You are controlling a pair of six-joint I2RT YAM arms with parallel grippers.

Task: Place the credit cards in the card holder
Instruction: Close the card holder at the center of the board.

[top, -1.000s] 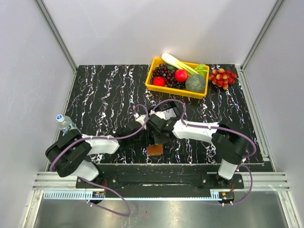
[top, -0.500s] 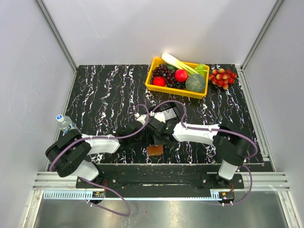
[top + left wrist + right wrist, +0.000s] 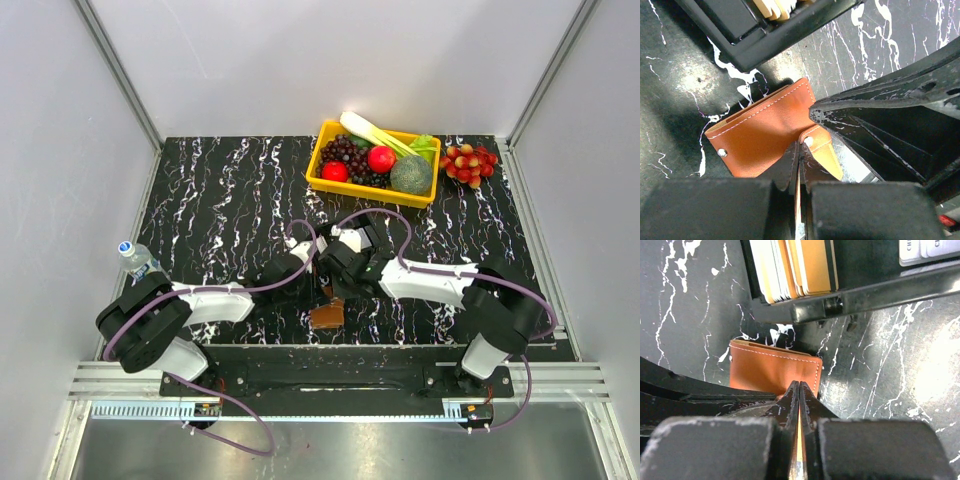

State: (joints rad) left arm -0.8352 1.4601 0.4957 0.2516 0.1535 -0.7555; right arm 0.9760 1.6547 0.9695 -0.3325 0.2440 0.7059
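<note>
Pinching at the card holder [image 3: 760,137] from two sides

Left pincer [image 3: 799,150] is clenching the holder's flap, low in its view. Right pincer [image 3: 799,387] is gripping a thin orange edge; card or flap, I cannot tell. Holder is lying crosswise on the table [image 3: 880,365] just beyond its tips. Credit cards [image 3: 810,265] are standing in the black box [image 3: 875,290] above.

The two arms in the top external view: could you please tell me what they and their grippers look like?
The left arm and right arm have white shells with chunky black joints, and a purple-grey cable loops along each. The left gripper and right gripper are matt black, with flat tapering fingers, scuffed pale in places.
</note>
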